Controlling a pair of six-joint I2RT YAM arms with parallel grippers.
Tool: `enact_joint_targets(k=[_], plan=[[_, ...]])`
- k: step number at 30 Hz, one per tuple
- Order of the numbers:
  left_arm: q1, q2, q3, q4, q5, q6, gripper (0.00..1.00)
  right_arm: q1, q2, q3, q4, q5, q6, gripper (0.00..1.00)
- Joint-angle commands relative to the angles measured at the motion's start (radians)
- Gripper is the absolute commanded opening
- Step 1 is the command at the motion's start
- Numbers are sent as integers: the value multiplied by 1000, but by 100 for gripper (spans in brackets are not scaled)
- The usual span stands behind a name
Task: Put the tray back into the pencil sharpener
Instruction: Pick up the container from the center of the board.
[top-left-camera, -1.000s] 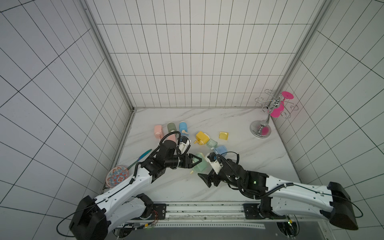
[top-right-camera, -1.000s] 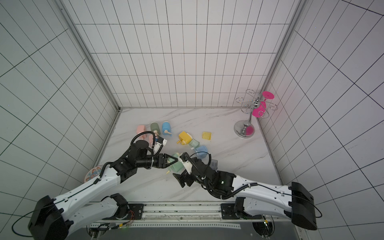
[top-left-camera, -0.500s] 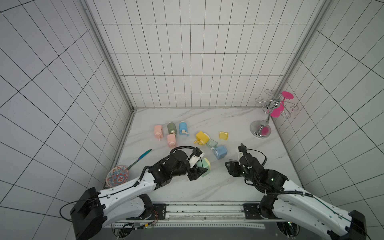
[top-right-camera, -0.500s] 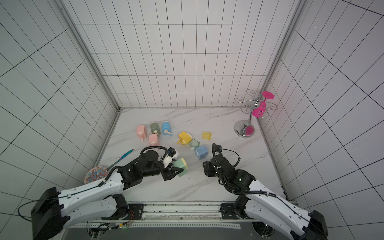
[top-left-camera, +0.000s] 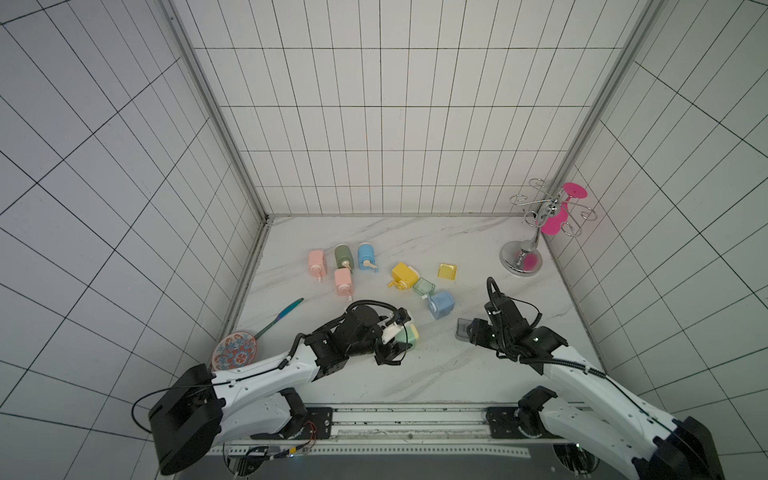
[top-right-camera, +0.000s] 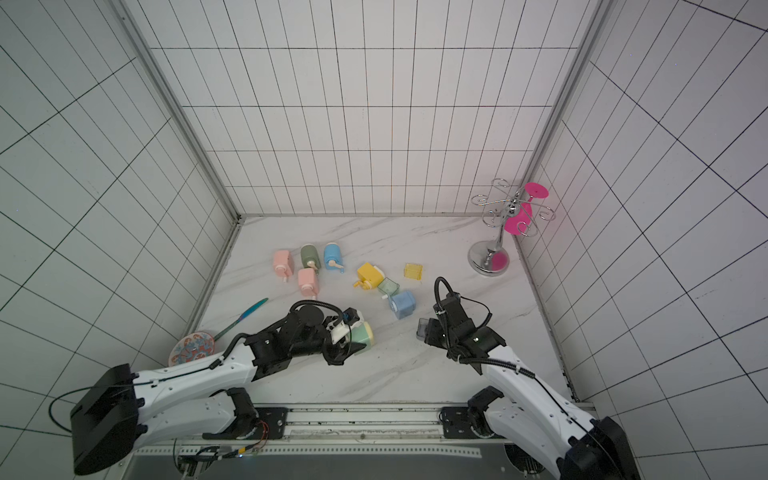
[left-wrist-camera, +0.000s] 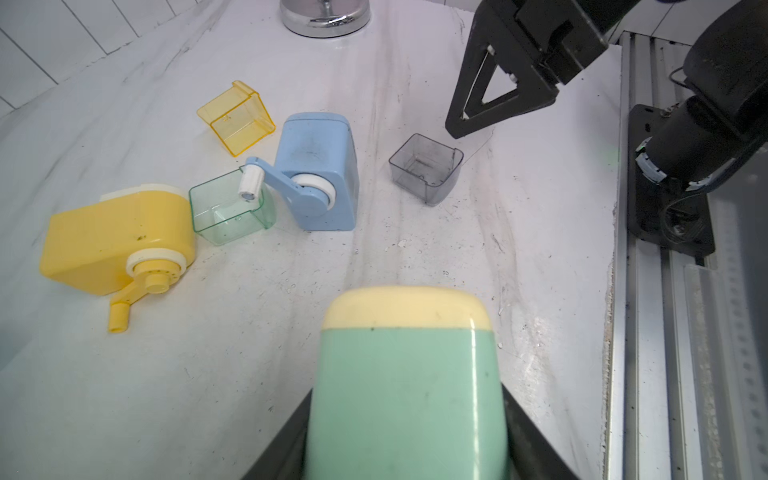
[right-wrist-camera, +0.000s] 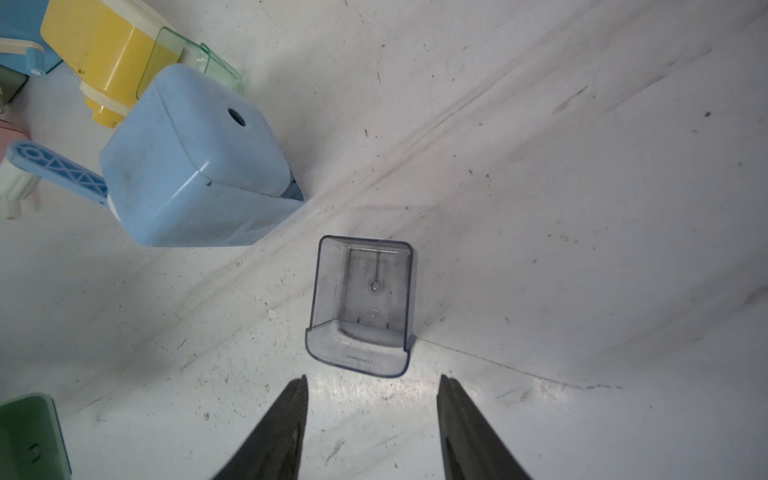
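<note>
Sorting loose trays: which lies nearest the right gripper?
The grey tray, just ahead of the right gripper; the green tray and yellow tray lie farther off.

The tray (right-wrist-camera: 361, 299) is made of smoky, see-through plastic, smooth but smudged inside. The pencil sharpener (left-wrist-camera: 409, 382) is moulded in glossy mint plastic with a cream cap. The bench (left-wrist-camera: 436, 257) is finished like white marble, faintly shiny, scuffed and speckled. The stand base (left-wrist-camera: 324, 16) is polished metal. The right tool (right-wrist-camera: 372, 380) is seen in matt black, probably plastic.
</note>
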Motion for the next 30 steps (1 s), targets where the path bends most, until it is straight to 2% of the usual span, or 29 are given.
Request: enact_joint_targets(k=[1,5,7,10,12,14,17,24,30], plan=[[16,-84,-43,64,-133,-27,0,-17,53,127,50,-21,-147,53],[100,-180,-108,113,-152,-103,0,-17,163,250,60,-46,-274,53],[122,-212,-128,128,-167,-123,0,-18,234,320,51,-24,-295,53],[128,-241,-140,143,-193,-127,0,-20,368,442,19,-32,-307,53],[129,-252,-149,158,-203,-127,0,-18,452,502,20,-99,-365,54],[126,-256,-158,182,-186,-101,0,-18,543,574,7,-156,-471,55],[124,-241,-144,168,-146,-90,0,-19,674,704,-65,-147,-638,56],[124,-255,-151,192,-140,-99,0,-48,939,977,-213,-187,-845,53],[126,-267,-153,212,-132,-101,0,-47,1062,1063,-247,-215,-890,50]])
